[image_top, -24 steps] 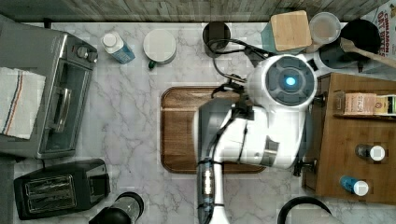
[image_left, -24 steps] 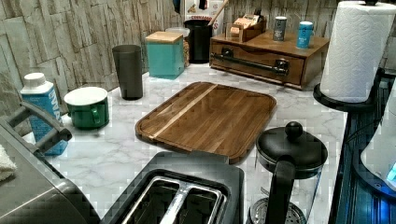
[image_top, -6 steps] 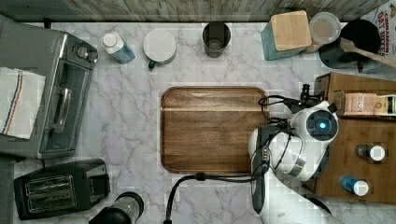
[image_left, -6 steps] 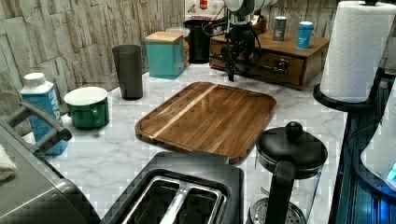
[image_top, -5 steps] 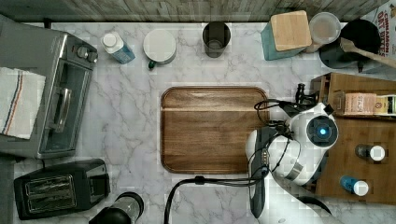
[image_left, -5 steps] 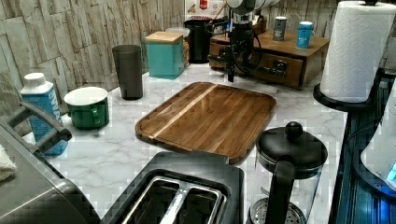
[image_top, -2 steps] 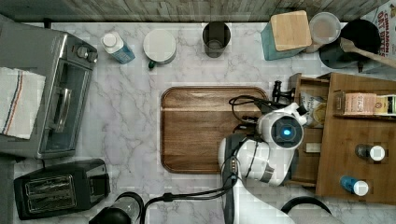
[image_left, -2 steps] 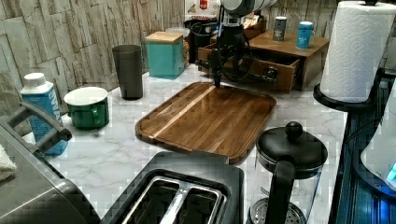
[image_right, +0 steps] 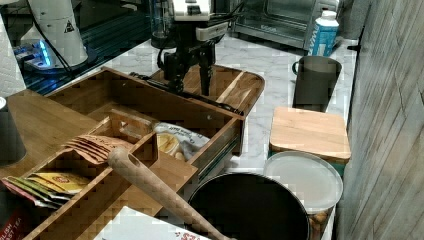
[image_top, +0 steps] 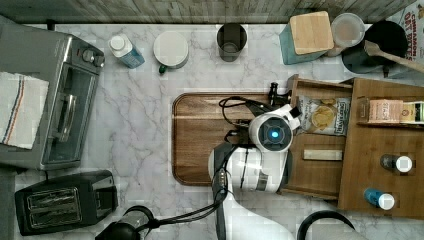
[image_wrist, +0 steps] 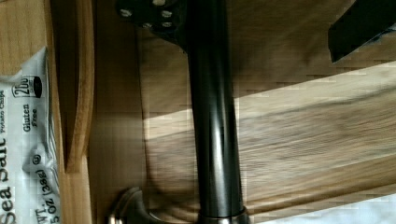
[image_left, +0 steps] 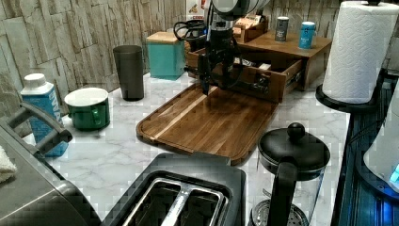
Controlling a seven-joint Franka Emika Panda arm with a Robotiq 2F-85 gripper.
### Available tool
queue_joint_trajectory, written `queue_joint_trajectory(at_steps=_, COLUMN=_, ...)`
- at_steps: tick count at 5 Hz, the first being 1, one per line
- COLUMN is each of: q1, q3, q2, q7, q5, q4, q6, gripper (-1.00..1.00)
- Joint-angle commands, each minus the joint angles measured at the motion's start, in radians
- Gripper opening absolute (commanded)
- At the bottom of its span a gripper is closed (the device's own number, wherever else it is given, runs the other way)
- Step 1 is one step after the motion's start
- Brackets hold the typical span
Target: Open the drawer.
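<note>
The brown wooden drawer [image_top: 320, 175] stands pulled out of its cabinet toward the top view's left, its front overhanging the wooden tray. A bag of chips [image_top: 322, 116] and a small wooden block lie inside it. The long black bar handle [image_right: 210, 102] runs across the drawer front [image_left: 263, 80]. My gripper [image_right: 191, 89] hangs over that handle, open, one finger on each side of the bar. In the wrist view the bar [image_wrist: 215, 140] runs between the two fingers [image_wrist: 149, 14], the nearer one against it. My arm's wrist [image_top: 272, 134] hides much of the handle in the top view.
The flat wooden tray [image_top: 210, 135] lies under the drawer front. A teal box [image_top: 307, 35], dark cup [image_top: 231, 40] and green mug [image_top: 170, 50] line the back wall. Toaster oven [image_top: 50, 100], toaster [image_top: 65, 200], French press [image_left: 291, 155] and paper towel roll [image_left: 360, 47] stand around.
The drawer has slid out toward the top view's left, from shut to wide open. My arm came down to it, then moved the same way, with the gripper staying at the handle.
</note>
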Motion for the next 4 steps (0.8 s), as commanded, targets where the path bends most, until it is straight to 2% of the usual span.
queue_joint_trajectory(at_steps=1, q1=0.224, q3=0.107, q2=-0.037, q7=0.339, q5=-0.034, q4=0.048, q6=-0.037, gripper=1.0)
queue_joint_trajectory(at_steps=4, q1=0.217, q3=0.131, q2=-0.032, q7=0.368, q5=-0.037, q4=0.074, q6=-0.066, gripper=1.0)
